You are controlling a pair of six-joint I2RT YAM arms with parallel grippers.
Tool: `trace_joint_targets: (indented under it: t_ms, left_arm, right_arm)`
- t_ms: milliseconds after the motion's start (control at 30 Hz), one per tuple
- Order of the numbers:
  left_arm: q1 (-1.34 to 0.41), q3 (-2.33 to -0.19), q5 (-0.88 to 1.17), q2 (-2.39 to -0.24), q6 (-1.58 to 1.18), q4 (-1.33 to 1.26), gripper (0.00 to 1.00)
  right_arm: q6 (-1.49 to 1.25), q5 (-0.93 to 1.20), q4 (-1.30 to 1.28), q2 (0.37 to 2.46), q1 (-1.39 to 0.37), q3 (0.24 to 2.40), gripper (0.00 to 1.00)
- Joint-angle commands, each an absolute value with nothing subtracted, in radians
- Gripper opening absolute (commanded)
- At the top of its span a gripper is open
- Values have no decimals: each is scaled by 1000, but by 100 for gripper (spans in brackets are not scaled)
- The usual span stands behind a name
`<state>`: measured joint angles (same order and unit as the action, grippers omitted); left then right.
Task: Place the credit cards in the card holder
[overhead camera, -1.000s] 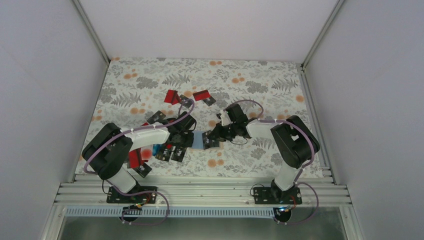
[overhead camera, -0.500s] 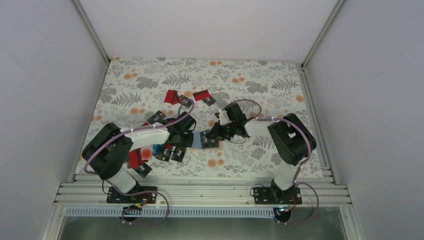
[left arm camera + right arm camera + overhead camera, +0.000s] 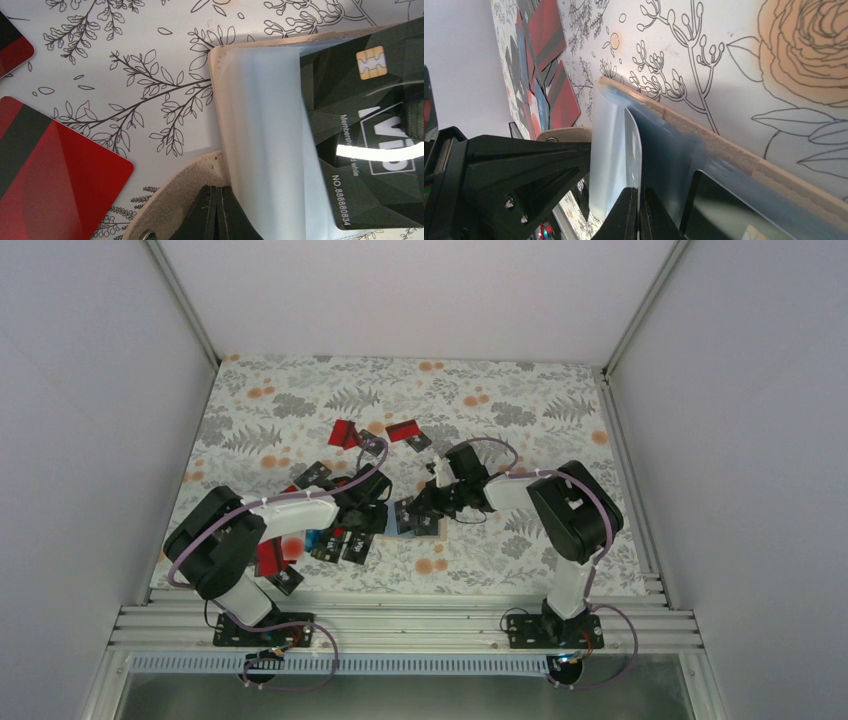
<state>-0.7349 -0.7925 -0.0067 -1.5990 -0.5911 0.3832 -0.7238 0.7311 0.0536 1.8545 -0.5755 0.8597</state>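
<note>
The card holder [image 3: 403, 519] lies open mid-table, tan outside [image 3: 724, 142], grey-blue inside [image 3: 260, 125]. My left gripper [image 3: 378, 517] [image 3: 218, 200] is shut at its left edge, on the tan flap. From the right, my right gripper [image 3: 425, 512] [image 3: 639, 200] is shut on a black credit card [image 3: 370, 150], which lies partly over the holder's inside; it shows edge-on [image 3: 634, 145] in the right wrist view. Another black card [image 3: 744, 210] sits below it in the holder. The left gripper's fingers [image 3: 549, 160] face the right gripper across the holder.
Loose credit cards lie around the left arm: red ones [image 3: 345, 432] [image 3: 403, 430] at the back, a black one [image 3: 312, 474], several by the left gripper [image 3: 340, 546], a red one [image 3: 270, 555] and a black one [image 3: 287, 580] near the front. Red cards [image 3: 50, 170] lie left of the holder.
My right gripper has moved left with the black card, further over the card holder. The left arm has stayed in place on the holder.
</note>
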Motion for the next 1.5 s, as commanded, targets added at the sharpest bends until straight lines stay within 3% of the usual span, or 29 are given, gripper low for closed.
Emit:
trace_joint_targets:
  t_ms: [0,833,1267,1467]
  left_arm:
    - [-735,-756,47,-1641,-597,360,2]
    - [-734,-729,87,-1633,-600,326,2]
    - [-735,-746,51,-1561,-598,381,3]
    - [-735,-787,17,-1501,-595,453,7]
  right_arm:
    - [-754,701,66,1888,-587,863,4]
    - [-863,645,163,1920,-650,819,4]
    - [-797,624,68,1913,-654,847,4]
    - [-764,610,-4,1889,-652,877,12]
